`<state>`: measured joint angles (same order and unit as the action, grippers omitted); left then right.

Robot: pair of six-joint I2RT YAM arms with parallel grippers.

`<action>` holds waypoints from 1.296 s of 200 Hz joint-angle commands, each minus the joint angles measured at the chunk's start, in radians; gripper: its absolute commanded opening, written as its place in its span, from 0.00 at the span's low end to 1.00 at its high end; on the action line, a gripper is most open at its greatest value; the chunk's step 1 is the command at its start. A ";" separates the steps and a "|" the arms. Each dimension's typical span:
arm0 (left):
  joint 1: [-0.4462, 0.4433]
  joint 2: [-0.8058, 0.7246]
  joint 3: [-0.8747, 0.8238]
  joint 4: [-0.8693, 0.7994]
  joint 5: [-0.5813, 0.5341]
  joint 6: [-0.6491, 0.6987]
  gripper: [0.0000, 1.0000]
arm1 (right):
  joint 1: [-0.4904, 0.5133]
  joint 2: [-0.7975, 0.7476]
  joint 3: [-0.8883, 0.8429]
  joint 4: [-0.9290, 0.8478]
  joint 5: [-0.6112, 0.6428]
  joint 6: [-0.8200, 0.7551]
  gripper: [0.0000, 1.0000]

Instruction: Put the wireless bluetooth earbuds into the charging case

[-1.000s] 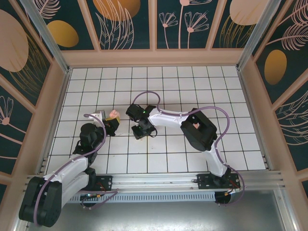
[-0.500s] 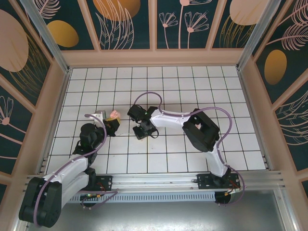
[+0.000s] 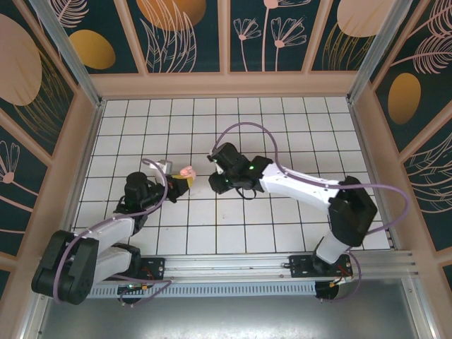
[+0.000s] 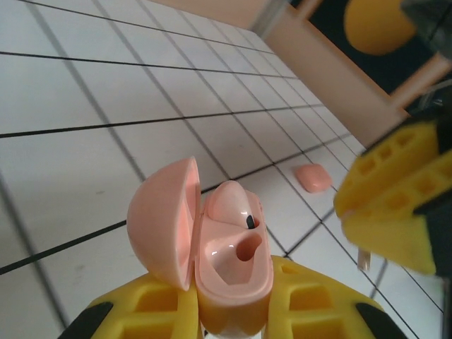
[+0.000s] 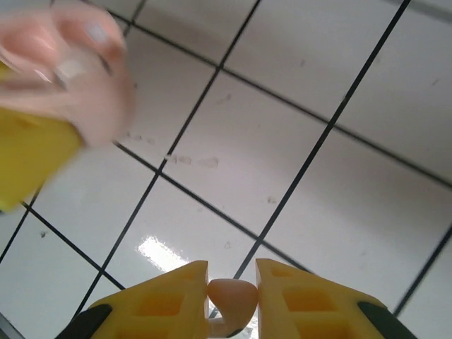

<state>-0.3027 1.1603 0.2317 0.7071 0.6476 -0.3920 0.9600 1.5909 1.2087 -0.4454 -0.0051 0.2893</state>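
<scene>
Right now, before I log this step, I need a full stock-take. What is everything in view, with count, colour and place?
charging case: 1, salmon pink, lid open, held above the tiles in the left gripper.
earbuds: 2, pale pink; one seated in the case beside an empty socket, the other pinched in the right gripper.
small rounded pad: 1, salmon pink, lying on a tile beyond the case.
tiled table: 1, white with dark grid lines.
wall panels: dark teal with peach and gold plant prints, around three sides.
arms: 2, white with black joints and purple cables, bases at the near edge.
left gripper: yellow fingers, shut on the case.
right gripper: yellow fingers, shut on an earbud, close to the case.
</scene>
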 commanded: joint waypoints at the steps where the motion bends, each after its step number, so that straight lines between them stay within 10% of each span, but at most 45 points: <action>1: -0.068 0.033 0.069 0.017 0.093 0.109 0.10 | -0.001 -0.087 -0.027 0.036 0.070 -0.093 0.21; 259: -0.207 0.169 0.272 -0.026 0.342 0.272 0.10 | 0.049 -0.263 -0.101 0.125 0.072 -0.437 0.21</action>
<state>-0.5037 1.3582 0.4793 0.6682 0.9470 -0.1196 1.0016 1.3285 1.1290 -0.3462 0.0456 -0.1268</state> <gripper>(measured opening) 0.165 0.208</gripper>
